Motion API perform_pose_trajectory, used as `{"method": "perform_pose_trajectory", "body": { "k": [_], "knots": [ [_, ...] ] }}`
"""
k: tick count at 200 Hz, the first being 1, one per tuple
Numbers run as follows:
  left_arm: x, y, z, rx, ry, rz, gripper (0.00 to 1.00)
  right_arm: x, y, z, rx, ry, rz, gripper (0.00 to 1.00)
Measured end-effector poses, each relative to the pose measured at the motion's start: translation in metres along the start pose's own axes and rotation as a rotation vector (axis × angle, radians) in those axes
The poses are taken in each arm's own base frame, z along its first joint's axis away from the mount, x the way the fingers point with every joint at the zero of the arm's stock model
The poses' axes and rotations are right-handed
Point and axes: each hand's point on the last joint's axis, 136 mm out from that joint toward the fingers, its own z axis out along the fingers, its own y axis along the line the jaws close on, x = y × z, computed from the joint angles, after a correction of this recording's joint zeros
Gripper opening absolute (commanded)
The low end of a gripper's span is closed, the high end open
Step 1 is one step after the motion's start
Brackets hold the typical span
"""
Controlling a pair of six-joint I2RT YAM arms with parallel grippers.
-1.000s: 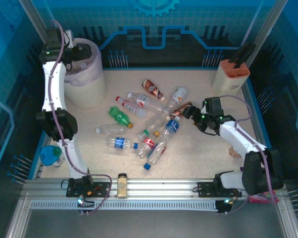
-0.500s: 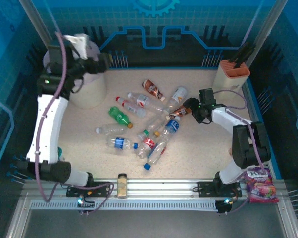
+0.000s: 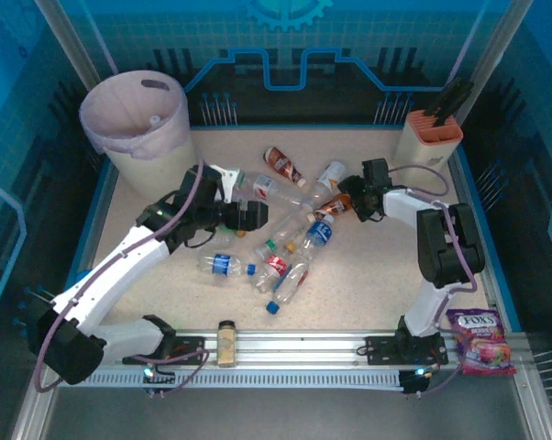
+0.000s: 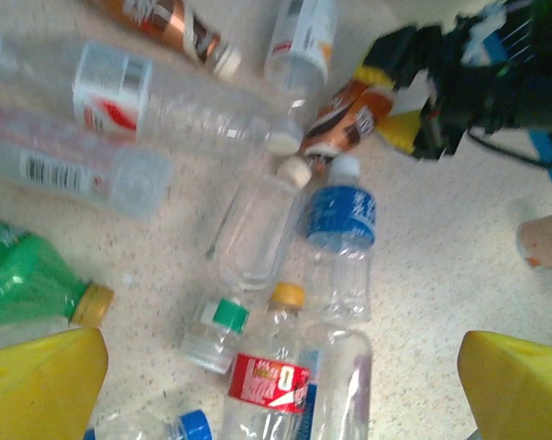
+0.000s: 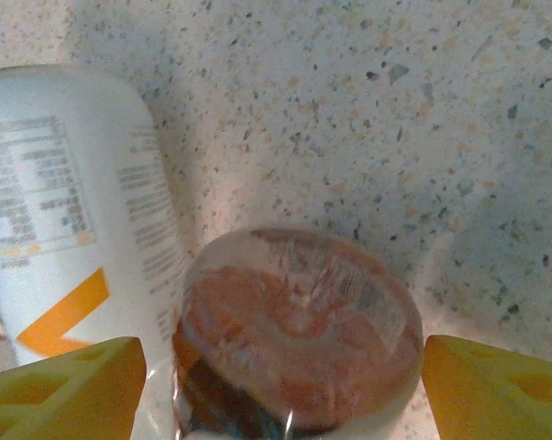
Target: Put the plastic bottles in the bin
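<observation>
Several plastic bottles [image 3: 294, 240] lie in a heap on the speckled table. The bin [image 3: 162, 167], cream with a pink liner, stands at the back left. My left gripper [image 3: 256, 218] hovers open over the heap's left side. In the left wrist view its yellow fingers [image 4: 39, 387] flank a red-labelled bottle [image 4: 269, 385], with a green bottle [image 4: 27, 280] at the left and a blue-labelled one [image 4: 342, 220] ahead. My right gripper [image 3: 347, 194] is open at the heap's right end. Its fingers [image 5: 496, 390] stand either side of a red-brown bottle's base [image 5: 299, 330], beside a white-labelled bottle [image 5: 70, 229].
A beige box with an orange top [image 3: 429, 137] stands at the back right. A small amber jar [image 3: 226, 341] sits on the front rail and a snack bag [image 3: 480, 341] lies at the front right. Blue walls ring the table.
My left arm has swung from above the bin down to the bottle heap, gripper open. My right gripper has slid slightly farther back up to the red-brown bottle.
</observation>
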Motion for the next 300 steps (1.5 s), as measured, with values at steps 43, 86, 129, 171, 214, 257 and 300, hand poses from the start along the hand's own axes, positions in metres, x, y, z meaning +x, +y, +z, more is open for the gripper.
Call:
{"method": "perform_pose_trajectory", "body": {
  "k": [43,86,129,171,214,257,300],
  "knots": [
    [0.036,0.011,0.030,0.001,0.041,-0.092,0.99,-0.003,-0.001,0.009,0.012,-0.009,0.031,0.64],
    [0.023,0.006,0.037,0.030,-0.015,-0.112,0.99,-0.009,0.005,0.008,0.001,-0.033,0.037,0.49],
    [0.020,0.006,0.039,0.035,-0.022,-0.112,0.99,-0.011,0.007,0.004,-0.006,-0.040,0.031,0.47],
    [0.008,-0.005,0.039,0.063,-0.029,-0.107,0.99,-0.026,0.033,-0.036,-0.089,-0.085,-0.094,0.47],
    [-0.012,-0.031,0.046,0.170,-0.025,-0.091,0.99,-0.022,0.074,-0.098,-0.244,-0.113,-0.354,0.40],
    [-0.023,-0.063,0.066,0.293,0.016,-0.060,0.99,0.017,0.106,-0.134,-0.420,0.060,-0.570,0.43],
    [-0.020,-0.090,0.091,0.364,0.060,-0.035,0.99,0.066,0.125,-0.154,-0.591,0.266,-0.621,0.44]
  ]
}}
